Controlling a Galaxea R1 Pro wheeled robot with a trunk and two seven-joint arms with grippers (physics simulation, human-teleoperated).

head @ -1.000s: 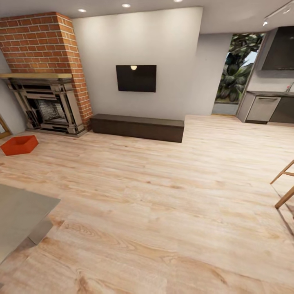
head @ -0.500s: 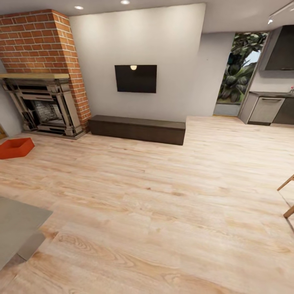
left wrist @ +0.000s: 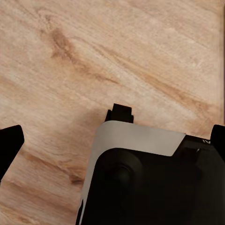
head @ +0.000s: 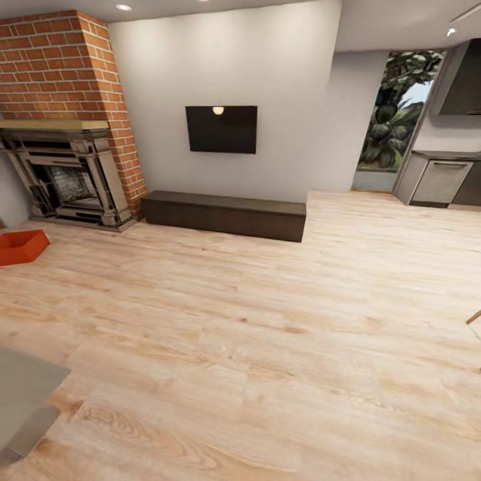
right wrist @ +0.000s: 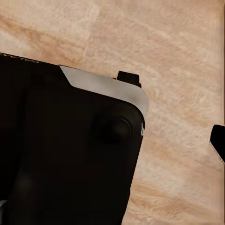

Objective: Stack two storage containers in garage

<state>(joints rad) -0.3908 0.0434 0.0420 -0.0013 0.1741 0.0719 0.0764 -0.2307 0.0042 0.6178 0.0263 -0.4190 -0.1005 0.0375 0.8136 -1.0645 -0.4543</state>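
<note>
Sliding toward the left edge of the head view as the camera moves forward, one storage container (head: 21,246) now sits half cut off at mid-left, on the wood floor (head: 267,321) near the fireplace (head: 63,174); the container itself has not moved. It looks rigid, light and smooth-walled, so a pinch over a low rim should serve. Both wrist views show dark robot bodywork over planks; whether either pincer is open or closed, I cannot tell.
</note>
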